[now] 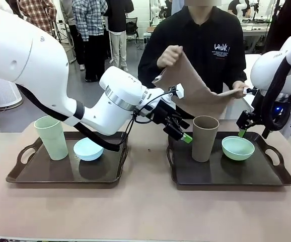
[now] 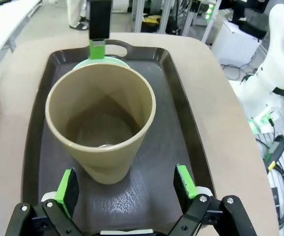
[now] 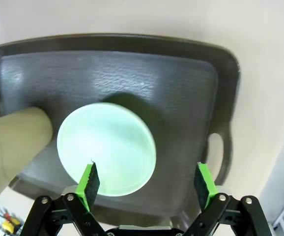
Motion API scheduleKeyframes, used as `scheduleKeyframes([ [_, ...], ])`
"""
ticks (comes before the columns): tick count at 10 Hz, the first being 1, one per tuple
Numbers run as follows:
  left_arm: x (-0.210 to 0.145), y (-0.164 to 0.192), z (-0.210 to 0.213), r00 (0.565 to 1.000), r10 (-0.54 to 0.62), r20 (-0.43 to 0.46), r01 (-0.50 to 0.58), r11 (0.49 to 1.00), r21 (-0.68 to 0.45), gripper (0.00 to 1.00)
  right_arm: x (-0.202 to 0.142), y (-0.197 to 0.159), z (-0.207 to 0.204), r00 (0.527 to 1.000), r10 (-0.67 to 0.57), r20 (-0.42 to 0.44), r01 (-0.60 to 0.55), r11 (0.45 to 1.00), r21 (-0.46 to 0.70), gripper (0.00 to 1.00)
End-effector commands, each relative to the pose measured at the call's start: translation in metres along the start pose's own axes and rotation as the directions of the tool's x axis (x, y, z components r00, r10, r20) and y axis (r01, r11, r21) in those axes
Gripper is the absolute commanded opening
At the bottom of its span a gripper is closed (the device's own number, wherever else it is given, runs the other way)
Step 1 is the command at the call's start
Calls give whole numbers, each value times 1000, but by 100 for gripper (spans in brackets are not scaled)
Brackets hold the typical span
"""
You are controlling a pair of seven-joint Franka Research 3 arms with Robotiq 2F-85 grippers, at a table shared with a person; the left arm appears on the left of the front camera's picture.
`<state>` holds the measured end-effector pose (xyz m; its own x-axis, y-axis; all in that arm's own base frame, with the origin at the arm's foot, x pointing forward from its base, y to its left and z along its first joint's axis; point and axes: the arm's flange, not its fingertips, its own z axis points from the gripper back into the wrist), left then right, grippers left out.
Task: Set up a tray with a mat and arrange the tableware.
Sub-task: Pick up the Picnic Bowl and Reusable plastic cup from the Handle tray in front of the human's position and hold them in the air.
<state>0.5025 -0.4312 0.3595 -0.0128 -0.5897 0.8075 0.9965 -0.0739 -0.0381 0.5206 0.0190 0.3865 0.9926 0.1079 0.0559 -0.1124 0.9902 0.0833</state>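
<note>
One cup [image 2: 100,123] before left end effector [image 2: 126,181]

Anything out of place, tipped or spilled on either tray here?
Nothing is tipped or spilled. One oddity: the brown mat is held up in the person's hands, while the taupe cup and mint bowl sit on the bare right tray. A small dark speck lies on the table between the trays.
</note>
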Motion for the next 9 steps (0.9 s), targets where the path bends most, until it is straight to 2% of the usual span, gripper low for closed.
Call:
scheduleKeyframes([
  [1,3,8,-13,999,-43,2,43,999,-12,100,16,-1,-6,999,-46,6,46,996,-79,100],
  [6,5,24,-42,996,-74,-58,75,997,18,100,19,-2,-25,999,-5,-53,2,998,-57,100],
  [9,9,29,-53,995,-87,-55,88,996,16,100,18,-2,-39,996,26,-86,-30,998,-55,100],
])
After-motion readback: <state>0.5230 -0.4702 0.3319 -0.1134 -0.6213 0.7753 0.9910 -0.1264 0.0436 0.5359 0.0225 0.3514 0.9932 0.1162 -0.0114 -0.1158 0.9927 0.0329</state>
